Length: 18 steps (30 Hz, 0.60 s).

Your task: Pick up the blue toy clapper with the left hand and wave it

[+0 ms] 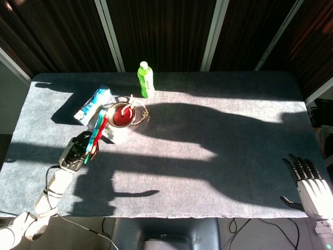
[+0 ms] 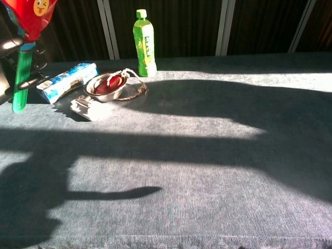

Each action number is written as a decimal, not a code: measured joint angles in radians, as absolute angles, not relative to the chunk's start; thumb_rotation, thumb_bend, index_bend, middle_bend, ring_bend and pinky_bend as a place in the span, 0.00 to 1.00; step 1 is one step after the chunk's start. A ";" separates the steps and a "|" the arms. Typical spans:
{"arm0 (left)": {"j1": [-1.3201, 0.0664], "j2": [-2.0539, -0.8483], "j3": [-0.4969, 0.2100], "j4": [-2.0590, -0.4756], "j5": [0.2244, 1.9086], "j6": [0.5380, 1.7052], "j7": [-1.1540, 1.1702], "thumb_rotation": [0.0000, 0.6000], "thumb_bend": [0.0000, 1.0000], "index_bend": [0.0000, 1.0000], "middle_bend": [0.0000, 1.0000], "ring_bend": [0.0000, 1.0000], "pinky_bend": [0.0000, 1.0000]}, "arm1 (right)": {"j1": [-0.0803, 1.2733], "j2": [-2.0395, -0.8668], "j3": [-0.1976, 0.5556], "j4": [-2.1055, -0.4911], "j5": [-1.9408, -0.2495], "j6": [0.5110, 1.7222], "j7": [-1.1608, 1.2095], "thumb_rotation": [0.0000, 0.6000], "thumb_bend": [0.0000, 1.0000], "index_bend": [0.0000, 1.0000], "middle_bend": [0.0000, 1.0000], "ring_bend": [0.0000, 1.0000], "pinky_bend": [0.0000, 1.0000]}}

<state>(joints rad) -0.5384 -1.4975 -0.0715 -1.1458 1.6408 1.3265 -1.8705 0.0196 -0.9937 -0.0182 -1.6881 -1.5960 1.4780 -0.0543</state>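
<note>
Dark slatted wall panels behind, grey felt-covered counter (image 1: 218,172) striped w/ hard sunlight and long shadows. Near far-left corner: green plastic drink bottle (image 1: 145,79), blue-and-white snack packet (image 1: 92,103), small steel bowl w/ red contents (image 1: 121,114) and a cord off its rim, pale flat block (image 2: 87,108) just in front of bowl.

Left hand (image 1: 77,151) raised above counter's left edge, clenched round green handle of blue toy clapper (image 1: 97,130); clapper off the surface, roughly upright, seen edge-on in head view w/ blue, green, red layers showing. Chest view: handle vertical at far left, red face w/ yellow smiley at very top, partly cropped. Right hand (image 1: 308,179) off near-right corner, fingers spread, holding nothing, well apart from everything.

Progress, judged: pick-up done, clapper lifted clear. Whether mid-wave or just held high, can't tell from one instant. Left to do: back-and-forth shaking, w/ grip kept firm on thin handle.
</note>
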 measured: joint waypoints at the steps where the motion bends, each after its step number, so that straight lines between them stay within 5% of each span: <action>1: -0.543 -1.505 -0.058 -1.129 1.654 1.311 -1.799 1.00 0.56 0.91 0.85 0.58 0.86 | 0.020 -0.993 -0.018 -1.688 -1.595 1.478 -0.054 1.00 0.14 0.00 0.00 0.00 0.00; 11: -0.571 -1.556 -0.004 -1.031 1.701 1.224 -0.983 1.00 0.57 0.91 0.85 0.59 0.87 | 0.020 -0.989 -0.018 -1.690 -1.595 1.479 -0.045 1.00 0.14 0.00 0.00 0.00 0.00; 18: -0.573 -1.533 -0.022 -1.077 1.680 1.253 -0.854 1.00 0.57 0.91 0.85 0.58 0.89 | 0.020 -0.985 -0.021 -1.695 -1.595 1.476 -0.049 1.00 0.14 0.00 0.00 0.00 0.00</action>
